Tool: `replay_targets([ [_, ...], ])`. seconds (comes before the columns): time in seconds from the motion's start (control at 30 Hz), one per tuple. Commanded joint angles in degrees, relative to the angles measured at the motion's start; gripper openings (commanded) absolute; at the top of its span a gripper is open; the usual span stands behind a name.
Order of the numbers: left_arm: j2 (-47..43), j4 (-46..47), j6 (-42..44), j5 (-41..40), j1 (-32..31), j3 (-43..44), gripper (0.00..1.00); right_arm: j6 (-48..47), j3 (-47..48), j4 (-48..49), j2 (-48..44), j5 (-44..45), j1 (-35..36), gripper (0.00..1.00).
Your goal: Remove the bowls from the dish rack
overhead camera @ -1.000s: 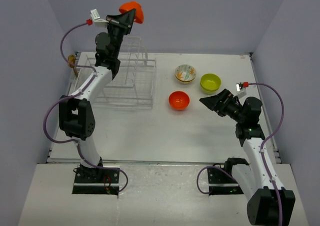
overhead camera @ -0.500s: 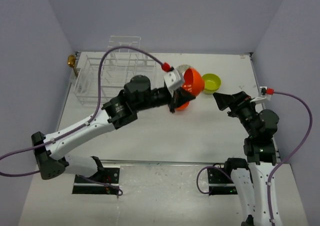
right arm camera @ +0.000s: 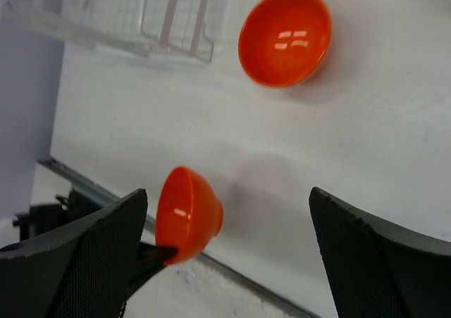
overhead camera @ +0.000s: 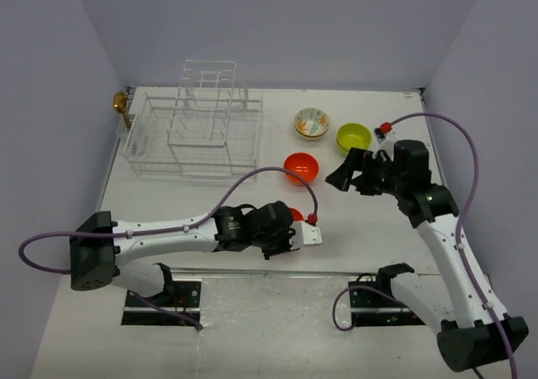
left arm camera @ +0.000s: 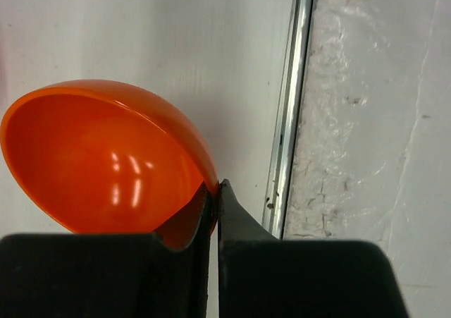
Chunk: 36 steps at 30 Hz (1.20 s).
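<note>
Bowls, six in view, are all outside the dish rack (overhead camera: 195,127), which stands at the far left corner of the table (overhead camera: 361,219). A stack of two floral bowls (overhead camera: 312,123), a stack of two green bowls (overhead camera: 354,138) and an orange bowl (overhead camera: 301,168) sit apart from each other, toward the far edge. The left gripper (left arm camera: 213,191) is pinched on the rim of a second orange bowl (left arm camera: 106,156) at the near edge. The top view shows only a sliver of this bowl, while the right wrist view shows it tilted on its side. The right gripper (right arm camera: 229,194) has its jaws wide apart.
</note>
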Motion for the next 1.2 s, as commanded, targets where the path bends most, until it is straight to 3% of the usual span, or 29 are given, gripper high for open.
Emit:
replay_targets([
  [0.0, 3.9, -1.7, 4.3, -2.6, -1.4, 4.2, 0.00, -6.0, 1.9, -8.0, 3.7, 3.9, 8.5, 0.94],
  [0.4, 13.1, -6.7, 8.1, -1.5, -3.7, 15.1, 0.00, -5.3, -5.3, -6.9, 10.7, 9.8, 23.6, 0.68],
  [0.53, 13.5, -7.0, 8.8, -2.0, -4.2, 16.8, 0.00, -5.1, -5.6, -6.9, 13.6, 10.5, 25.5, 0.56],
  [0.67, 13.2, -7.0, 8.7, -3.1, -4.3, 17.2, 0.00, -4.6, -5.7, -6.5, 15.3, 11.4, 26.1, 0.25],
  [0.7, 13.1, -7.1, 8.7, -3.2, -4.3, 17.1, 0.00, -4.5, -5.7, -6.4, 15.5, 11.6, 26.4, 0.09],
  [0.73, 13.1, -7.1, 8.5, -3.4, -4.3, 17.0, 0.00, -4.5, -5.7, -6.2, 15.7, 11.8, 26.5, 0.04],
  [0.9, 13.0, -6.1, 6.1, -9.5, -4.3, 17.2, 0.01, -3.3, -5.0, -5.2, 15.6, 13.4, 27.1, 0.00],
  [0.93, 13.0, -5.1, 5.0, -16.0, -4.3, 17.2, 0.13, -2.5, -4.8, -4.8, 15.2, 14.1, 27.1, 0.00],
  [0.97, 13.0, -4.7, 4.1, -19.9, -4.3, 17.1, 0.42, -2.3, -4.6, -4.2, 14.7, 15.5, 27.1, 0.00],
  [1.0, 12.8, -4.5, 3.1, -22.8, -4.3, 16.6, 0.99, -2.0, -4.4, -3.0, 14.2, 16.5, 27.0, 0.00],
  [1.03, 12.5, -4.4, 1.0, -28.4, -4.3, 16.4, 1.00, -1.5, -3.4, -2.6, 13.9, 18.3, 26.8, 0.00],
  [1.17, 6.1, -6.1, -7.0, -34.1, -4.3, 12.9, 1.00, -0.6, 1.0, -1.6, 16.4, 21.3, 21.1, 0.00],
])
